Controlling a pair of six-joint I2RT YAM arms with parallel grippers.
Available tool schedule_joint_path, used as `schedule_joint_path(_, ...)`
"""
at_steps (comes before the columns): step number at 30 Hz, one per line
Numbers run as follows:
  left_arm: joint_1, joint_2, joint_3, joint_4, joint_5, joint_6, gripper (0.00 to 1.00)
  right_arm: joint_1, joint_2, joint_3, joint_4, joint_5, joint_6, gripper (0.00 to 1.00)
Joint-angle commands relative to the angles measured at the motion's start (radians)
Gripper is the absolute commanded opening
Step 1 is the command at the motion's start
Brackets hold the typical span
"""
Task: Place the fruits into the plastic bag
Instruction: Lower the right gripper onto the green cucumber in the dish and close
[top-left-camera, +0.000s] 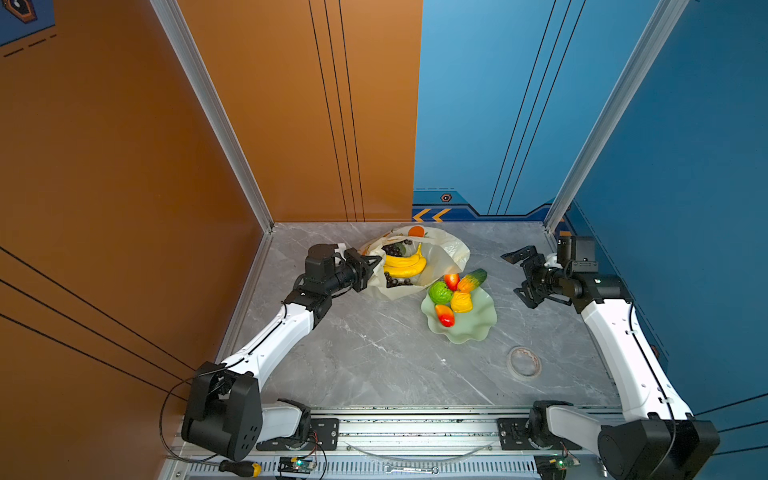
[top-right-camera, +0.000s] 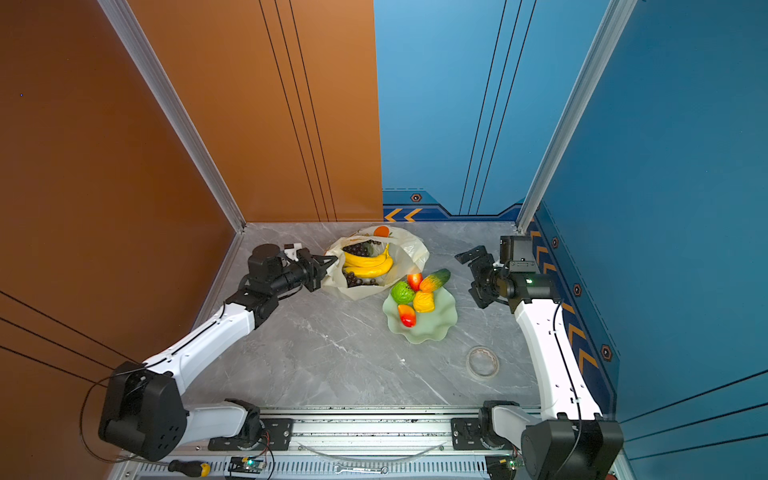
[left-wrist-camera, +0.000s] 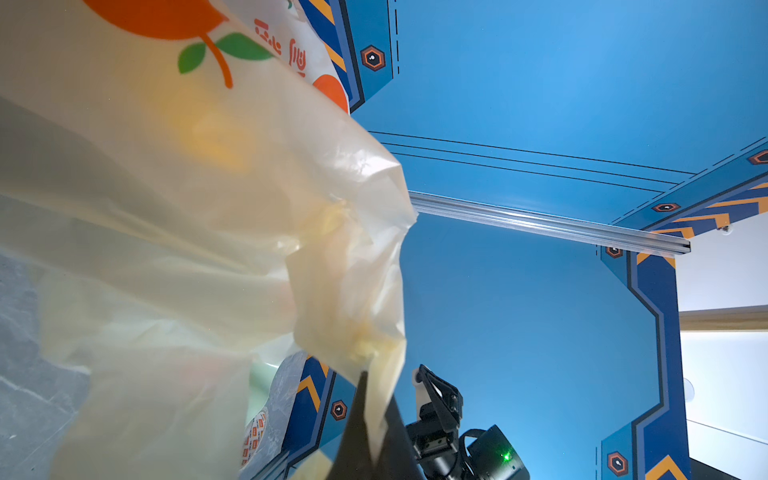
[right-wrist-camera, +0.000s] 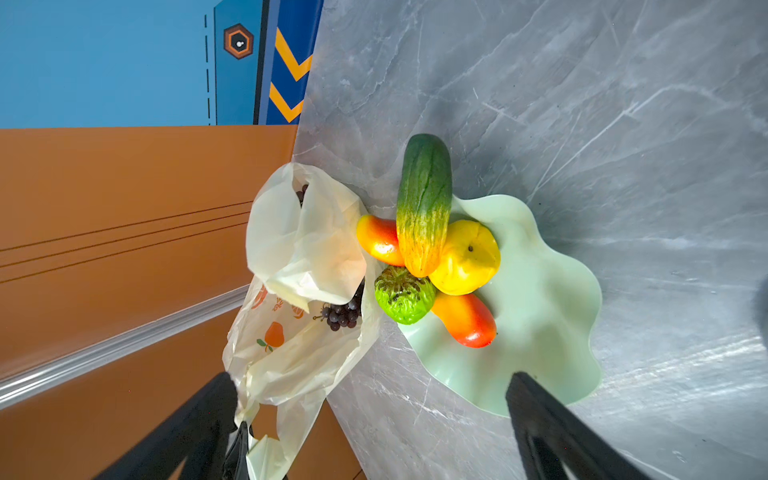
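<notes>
Left jaws are clenched on the near rim of the plastic bag (top-left-camera: 451, 249) in both top views. The bag's mouth is open, and just beyond them the banana bunch (top-left-camera: 405, 266) and grape clusters (top-left-camera: 392, 249) lie inside. Right jaws gape wide and empty, well apart from the pale green dish (top-left-camera: 482, 328). Left wrist view: bag film pinched tight between those jaws. Right wrist view: ahead between the spread jaws, the papaya (right-wrist-camera: 424, 199), two mangoes (right-wrist-camera: 465, 320), bumpy green fruit (right-wrist-camera: 403, 295) and yellow lumpy fruit (right-wrist-camera: 467, 257) are piled on the dish, which sits on the tabletop (right-wrist-camera: 582, 104).
</notes>
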Motion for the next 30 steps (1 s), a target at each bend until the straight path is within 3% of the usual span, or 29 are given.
schedule_joint_path(1,-0.007,-0.003,0.009,0.002,-0.014,0.026,0.00,0.008,0.011,-0.070,0.169,-0.005,0.117,0.99)
schedule_joint_path(15,-0.014,0.011,0.013,0.003,-0.017,0.027,0.00,0.066,0.291,-0.053,0.284,-0.018,0.073,0.96)
schedule_joint_path(30,-0.017,0.020,0.008,0.020,-0.040,0.023,0.00,0.125,0.500,0.057,0.265,-0.040,0.032,0.89)
